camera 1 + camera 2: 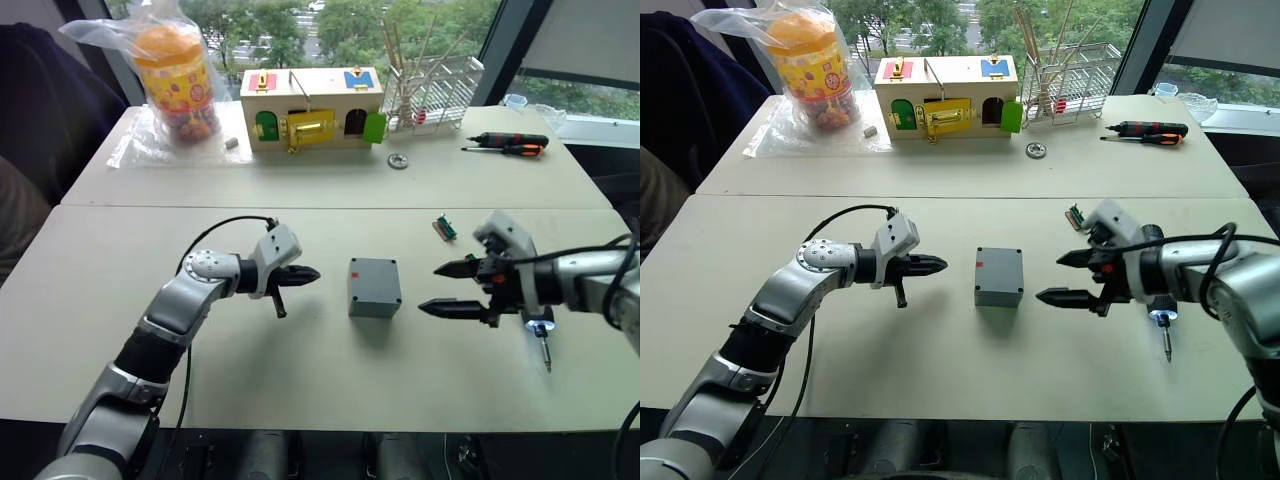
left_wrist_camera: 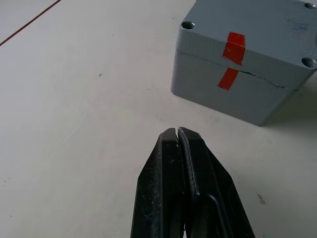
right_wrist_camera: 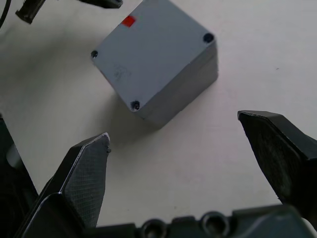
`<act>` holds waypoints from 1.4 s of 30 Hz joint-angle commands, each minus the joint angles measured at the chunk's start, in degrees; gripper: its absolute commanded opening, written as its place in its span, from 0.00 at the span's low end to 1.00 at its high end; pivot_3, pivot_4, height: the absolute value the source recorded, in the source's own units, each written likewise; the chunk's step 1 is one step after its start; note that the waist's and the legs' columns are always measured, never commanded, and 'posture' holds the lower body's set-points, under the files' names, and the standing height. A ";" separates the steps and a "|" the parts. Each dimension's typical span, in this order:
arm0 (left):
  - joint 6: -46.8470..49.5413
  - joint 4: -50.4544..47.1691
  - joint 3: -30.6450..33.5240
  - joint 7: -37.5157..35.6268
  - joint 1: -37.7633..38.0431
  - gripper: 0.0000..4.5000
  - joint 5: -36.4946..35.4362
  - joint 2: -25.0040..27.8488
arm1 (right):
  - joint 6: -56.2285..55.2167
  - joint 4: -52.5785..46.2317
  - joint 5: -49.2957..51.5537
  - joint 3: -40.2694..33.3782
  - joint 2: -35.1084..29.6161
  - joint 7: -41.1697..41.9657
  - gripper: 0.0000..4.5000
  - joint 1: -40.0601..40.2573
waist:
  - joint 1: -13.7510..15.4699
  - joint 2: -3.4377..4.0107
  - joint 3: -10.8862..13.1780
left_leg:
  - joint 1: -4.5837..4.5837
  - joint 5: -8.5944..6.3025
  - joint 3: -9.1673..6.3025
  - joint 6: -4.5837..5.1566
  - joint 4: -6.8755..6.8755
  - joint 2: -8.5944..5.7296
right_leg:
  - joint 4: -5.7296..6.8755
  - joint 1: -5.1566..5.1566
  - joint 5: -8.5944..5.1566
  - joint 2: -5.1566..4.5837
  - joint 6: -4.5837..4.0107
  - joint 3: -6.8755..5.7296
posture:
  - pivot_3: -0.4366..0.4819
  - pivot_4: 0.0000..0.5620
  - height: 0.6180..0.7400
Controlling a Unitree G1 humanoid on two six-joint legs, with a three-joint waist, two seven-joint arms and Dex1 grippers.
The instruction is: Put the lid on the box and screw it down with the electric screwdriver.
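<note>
The grey box [image 1: 375, 295] stands mid-table with the lid [image 2: 257, 25] resting on top of it; a thin seam separates them and red tape marks both. Dark holes show at the lid's corners [image 3: 135, 104]. My left gripper [image 1: 312, 272] hovers just left of the box, shut on nothing and pointing at it. To the right of the box, my right gripper [image 1: 429, 288] is open and faces it, a short gap away. The electric screwdriver [image 1: 541, 330] lies on the table beneath my right wrist, a light glowing near its thin bit.
At the back of the far table are a wooden lock box [image 1: 312, 108], a bagged orange jar [image 1: 178, 80], a wire rack [image 1: 435, 90], two hand screwdrivers [image 1: 510, 143] and a metal ring [image 1: 398, 161]. A small green part [image 1: 444, 227] lies behind my right gripper.
</note>
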 commanded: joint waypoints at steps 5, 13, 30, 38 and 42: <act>-3.04 2.73 -4.58 -2.12 -3.86 0.00 3.46 -3.48 | -5.86 -1.84 -4.79 5.30 3.06 -3.38 1.00 2.68 | 0.66 -0.01 0.01 | 0.01 0.01 0.03 0.00 -0.01 -0.04 | 0.04 -0.03 0.00 0.07 0.00 -0.01 | 0.48 0.27 0.74; -10.63 11.65 -9.46 -6.62 -9.91 0.00 8.38 -7.87 | -2.83 -5.87 -1.35 5.40 7.04 -5.09 1.00 3.54 | 0.81 -0.05 0.03 | 0.01 0.01 0.02 0.00 -0.01 -0.05 | 0.05 -0.04 0.00 0.11 -0.01 -0.01 | 0.48 0.27 0.74; -17.08 17.81 -5.64 -8.15 -12.02 0.00 12.82 -7.65 | -5.41 -5.64 -4.38 2.55 -0.01 -7.19 1.00 5.80 | 0.14 -0.25 0.14 | 0.00 -0.05 0.01 0.10 0.02 0.00 | 0.06 -0.06 0.01 0.05 -0.03 0.01 | 0.48 0.27 0.74; -4.26 -4.27 -6.58 -13.10 -2.89 0.00 8.80 -0.37 | -24.76 7.77 -16.28 10.40 0.98 -0.30 1.00 1.47 | -0.69 -0.29 0.16 | -0.01 -0.04 0.04 0.09 0.00 -0.01 | 0.06 -0.06 0.01 0.03 -0.02 0.02 | 0.48 0.27 0.74; -1.62 -6.80 -7.33 -11.31 -1.54 0.00 8.71 -1.66 | -28.88 9.76 -18.56 12.98 3.11 2.73 1.00 -0.61 | -0.66 -0.29 0.16 | 0.01 -0.03 0.00 0.08 0.02 0.01 | 0.08 -0.04 0.01 0.06 -0.02 0.00 | 0.48 0.27 0.74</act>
